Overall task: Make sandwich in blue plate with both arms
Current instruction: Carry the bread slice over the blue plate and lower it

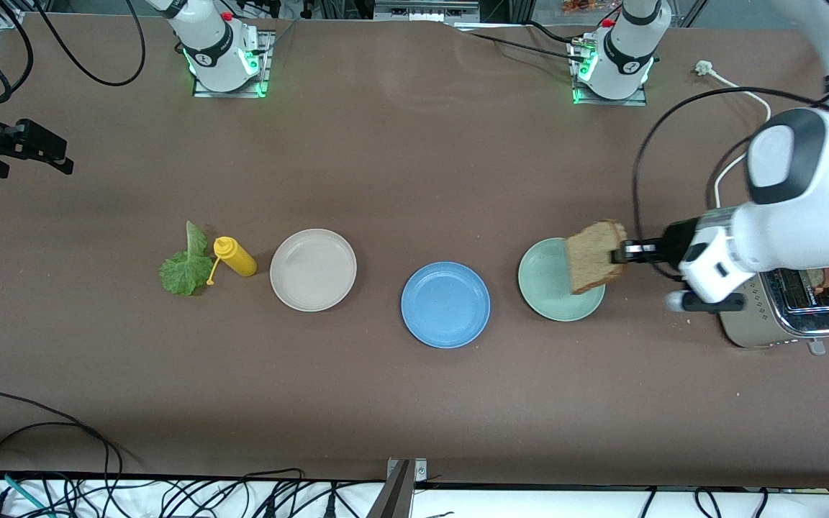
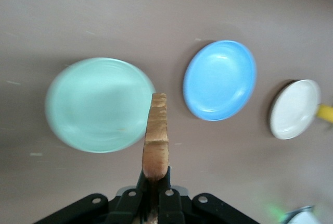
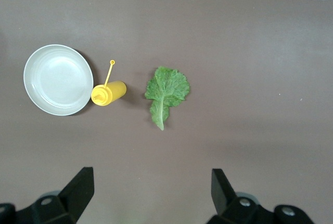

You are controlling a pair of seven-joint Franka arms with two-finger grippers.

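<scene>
- Right gripper (image 1: pixel 69 162), upper left of the front view: it is hanging in the air over bare table at the right arm's end, fingers spread wide and pinching nothing; this arm is waiting.
- Lettuce leaf (image 1: pixel 183 267), left of centre: it is lying flat on the table, with the yellow squeeze bottle (image 1: pixel 235 257) standing upright just beside it, cap off on its tether.
- Beige plate (image 1: pixel 313 270): it is sitting next to the bottle, nothing on it.
- Blue plate (image 1: pixel 445 304), centre of the frame: it is sitting bare, slightly nearer the front camera than its neighbours, apart from both grippers.
- Pale green plate (image 1: pixel 547 288), right of centre: it is lying under the raised bread.
- Bread slice (image 1: pixel 594 256): it is being pinched at one edge, standing on edge in the air over the green plate's rim.
- Left gripper (image 1: pixel 622 252): fingers are pressing together on the slice; the arm is reaching in from the right edge of the frame.
- Toaster (image 1: pixel 792 309), lower right: it is standing beneath the left arm's wrist.
</scene>
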